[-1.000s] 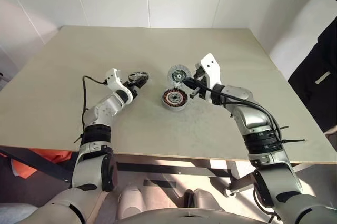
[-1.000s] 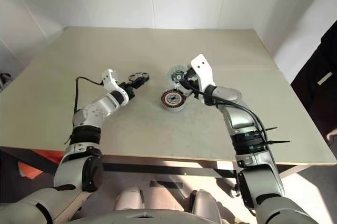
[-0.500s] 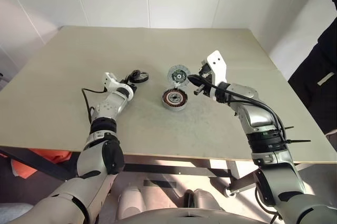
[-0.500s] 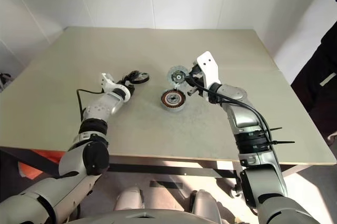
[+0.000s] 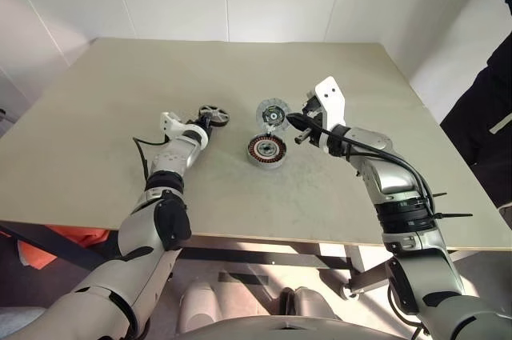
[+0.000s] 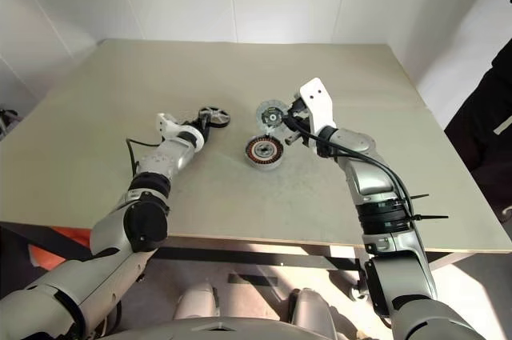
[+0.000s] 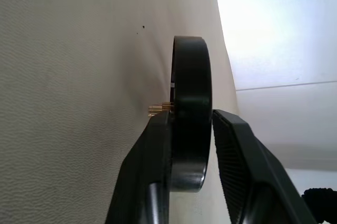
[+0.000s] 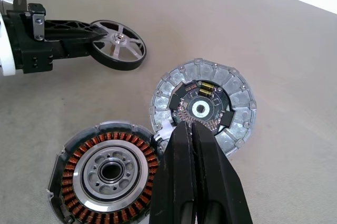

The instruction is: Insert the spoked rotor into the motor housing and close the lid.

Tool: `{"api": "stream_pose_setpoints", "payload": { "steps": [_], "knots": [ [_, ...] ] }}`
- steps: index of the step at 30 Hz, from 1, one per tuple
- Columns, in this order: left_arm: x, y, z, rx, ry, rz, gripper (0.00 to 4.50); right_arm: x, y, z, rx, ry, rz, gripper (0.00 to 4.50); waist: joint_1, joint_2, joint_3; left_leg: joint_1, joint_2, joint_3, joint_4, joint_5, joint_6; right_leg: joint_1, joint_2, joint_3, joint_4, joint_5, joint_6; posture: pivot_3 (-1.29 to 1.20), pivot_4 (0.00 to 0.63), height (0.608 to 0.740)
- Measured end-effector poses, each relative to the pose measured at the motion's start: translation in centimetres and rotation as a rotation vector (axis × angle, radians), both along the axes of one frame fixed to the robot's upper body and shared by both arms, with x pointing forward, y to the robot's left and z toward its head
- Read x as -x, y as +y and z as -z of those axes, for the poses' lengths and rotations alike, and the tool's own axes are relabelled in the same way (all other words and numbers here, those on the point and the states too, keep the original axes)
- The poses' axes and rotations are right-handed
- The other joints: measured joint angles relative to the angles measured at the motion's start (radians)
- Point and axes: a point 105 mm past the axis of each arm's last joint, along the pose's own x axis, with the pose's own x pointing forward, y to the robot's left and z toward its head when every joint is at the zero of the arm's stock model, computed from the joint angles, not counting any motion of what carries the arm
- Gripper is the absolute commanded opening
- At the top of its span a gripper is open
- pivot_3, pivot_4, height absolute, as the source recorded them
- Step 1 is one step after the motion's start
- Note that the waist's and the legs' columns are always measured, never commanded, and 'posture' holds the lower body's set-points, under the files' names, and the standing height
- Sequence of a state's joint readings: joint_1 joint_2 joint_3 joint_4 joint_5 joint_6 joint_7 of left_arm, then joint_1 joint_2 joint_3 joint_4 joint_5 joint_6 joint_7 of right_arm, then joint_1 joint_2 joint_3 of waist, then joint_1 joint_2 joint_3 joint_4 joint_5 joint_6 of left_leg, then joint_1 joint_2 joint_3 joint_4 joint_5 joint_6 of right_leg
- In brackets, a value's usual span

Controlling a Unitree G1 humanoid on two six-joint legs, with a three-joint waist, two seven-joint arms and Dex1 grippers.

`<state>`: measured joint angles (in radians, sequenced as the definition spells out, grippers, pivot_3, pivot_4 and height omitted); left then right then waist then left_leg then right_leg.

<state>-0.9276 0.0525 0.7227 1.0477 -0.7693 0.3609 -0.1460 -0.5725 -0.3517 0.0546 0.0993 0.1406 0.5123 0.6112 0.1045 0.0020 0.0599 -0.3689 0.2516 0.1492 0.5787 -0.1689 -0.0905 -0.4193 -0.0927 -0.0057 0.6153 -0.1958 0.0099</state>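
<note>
Left gripper (image 8: 87, 33) pinching the spoked rotor (image 8: 118, 51) by its rim, left of the motor housing (image 5: 265, 150), ready for lifting. Right gripper (image 8: 192, 129) pressed together, empty, above the lid (image 8: 205, 107) behind that housing.

Silver-grey arm links with black joint bands; white wrist housings; black cables; black-fingered right end effector (image 8: 195, 171).

Spoked rotor (image 5: 214, 114) left — lid (image 5: 271, 112) behind motor housing (image 5: 265, 150).
</note>
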Motion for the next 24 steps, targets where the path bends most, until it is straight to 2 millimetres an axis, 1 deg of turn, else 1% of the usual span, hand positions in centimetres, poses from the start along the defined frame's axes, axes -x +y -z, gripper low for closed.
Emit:
{"api": "stream_pose_setpoints", "payload": {
  "steps": [2, 5, 6, 11, 14, 16, 17, 20, 23, 24],
  "knots": [
    [0.0, 0.0, 0.0, 0.0, -0.003, 0.001, 1.11, -0.1, -0.3, -0.1, 0.003, -0.004, 0.011, 0.0, 0.0, 0.0, 0.0, 0.0, 0.0, 0.0, 0.0, 0.0, 0.0, 0.0, 0.0, 0.0, 0.0, 0.0, 0.0, 0.0, 0.0, 0.74],
    [0.0, 0.2, -0.2, 0.001, -0.013, -0.001, 0.52, -0.3, -1.2, -0.2, 0.015, -0.009, 0.035, 0.0, 0.0, 0.0, 0.0, 0.0, 0.0, 0.0, 0.0, 0.0, 0.0, 0.0, 0.0, 0.0, 0.0, 0.0, 0.0, 0.0, 0.0, 0.74],
    [-0.1, 0.2, -0.3, 0.004, -0.022, 0.0, 0.39, -0.4, -1.5, -0.2, 0.02, -0.008, 0.046, 0.0, 0.0, 0.0, 0.0, 0.0, 0.0, 0.0, 0.0, 0.0, 0.0, 0.0, 0.0, 0.0, 0.0, 0.0, 0.0, 0.0, 0.0, 0.74],
    [0.1, 0.5, -0.3, 0.001, -0.021, 0.024, 0.39, -1.3, -3.2, -1.2, 0.028, -0.045, 0.109, 0.0, -0.001, 0.0, 0.0, 0.0, 0.0, 0.0, 0.0, 0.0, 0.0, 0.0, 0.0, 0.0, 0.0, 0.0, 0.0, 0.0, 0.0, 0.74],
    [0.5, 1.0, 0.0, 0.0, -0.026, 0.035, 0.39, -1.5, -4.2, -1.4, 0.039, -0.053, 0.139, 0.0, -0.002, 0.0, 0.0, 0.0, 0.0, 0.0, 0.0, 0.0, 0.0, 0.0, 0.0, 0.0, -0.001, 0.0, 0.0, 0.0, 0.0, 0.74],
    [0.9, 1.4, 0.0, 0.008, -0.034, 0.047, 0.39, -1.6, -5.2, -1.4, 0.046, -0.053, 0.166, 0.0, -0.005, 0.0, 0.0, 0.0, 0.0, 0.0, 0.0, 0.0, 0.0, 0.0, 0.0, 0.0, -0.001, 0.0, 0.0, 0.0, 0.0, 0.74],
    [1.2, 1.5, -0.1, 0.021, -0.041, 0.07, 0.39, -1.8, -6.0, -1.5, 0.051, -0.056, 0.19, 0.0, -0.005, 0.0, 0.0, 0.0, 0.0, 0.0, 0.0, 0.0, 0.0, 0.0, 0.0, 0.0, -0.001, 0.0, 0.0, 0.0, 0.0, 0.74],
    [2.7, 0.7, -0.3, 0.074, -0.056, 0.192, 0.39, -2.1, -7.6, -0.9, 0.078, -0.046, 0.248, 0.0, -0.004, 0.0, 0.0, 0.0, 0.0, 0.0, 0.0, 0.0, 0.001, 0.0, 0.0, 0.0, -0.001, 0.0, 0.0, 0.0, 0.0, 0.74],
    [4.9, -1.4, -1.4, 0.141, -0.105, 0.365, 0.39, -2.2, -8.1, -0.4, 0.084, -0.037, 0.272, 0.0, -0.005, 0.0, 0.0, 0.0, 0.0, 0.0, 0.0, -0.001, 0.001, 0.0, 0.0, 0.0, -0.001, 0.0, 0.0, 0.0, 0.0, 0.74],
    [5.3, -1.8, -1.7, 0.149, -0.114, 0.395, 0.39, -2.2, -8.1, -0.3, 0.085, -0.037, 0.272, 0.0, -0.005, 0.0, 0.0, 0.0, 0.0, 0.0, 0.0, -0.001, 0.001, 0.0, 0.0, -0.001, -0.001, 0.0, 0.0, 0.0, 0.0, 0.74]
  ]
}}
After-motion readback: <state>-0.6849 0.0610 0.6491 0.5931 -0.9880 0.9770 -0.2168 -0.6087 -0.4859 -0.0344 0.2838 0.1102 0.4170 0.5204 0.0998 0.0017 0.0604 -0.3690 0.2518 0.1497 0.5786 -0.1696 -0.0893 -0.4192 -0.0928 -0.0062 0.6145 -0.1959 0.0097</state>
